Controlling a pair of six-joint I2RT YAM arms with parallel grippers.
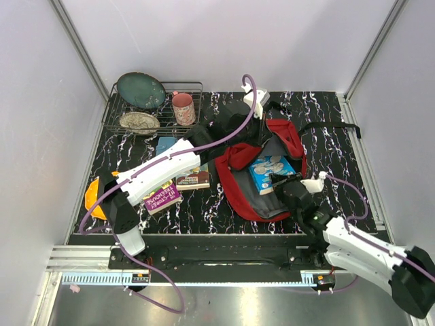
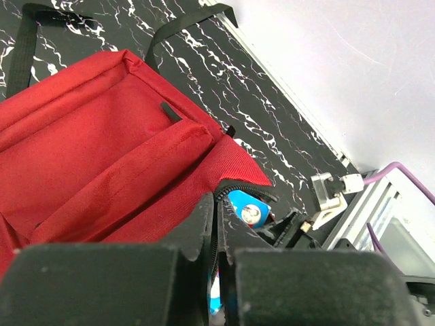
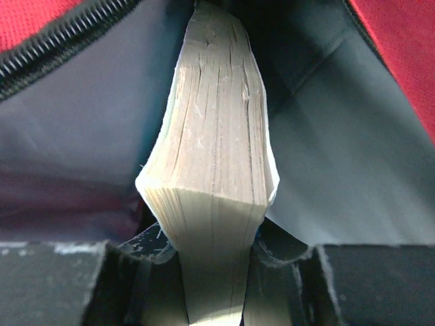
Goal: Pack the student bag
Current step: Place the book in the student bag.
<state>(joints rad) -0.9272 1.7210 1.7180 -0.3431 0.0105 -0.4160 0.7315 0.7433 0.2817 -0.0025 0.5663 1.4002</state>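
Your right hand pinches a thick blue-covered book inside the open red student bag, lying on the black marbled tabletop; beyond, your left hand, pressed together, nips the bag's zippered far rim.

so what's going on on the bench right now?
Mid-packing. The left hand is pinched shut on the zipper rim of the student bag, apparently keeping the opening spread. The right hand grips a blue-covered book and has it partway inside the bag, with grey lining on both sides of it. Three more books lie outside, to the left of the bag, not yet packed.
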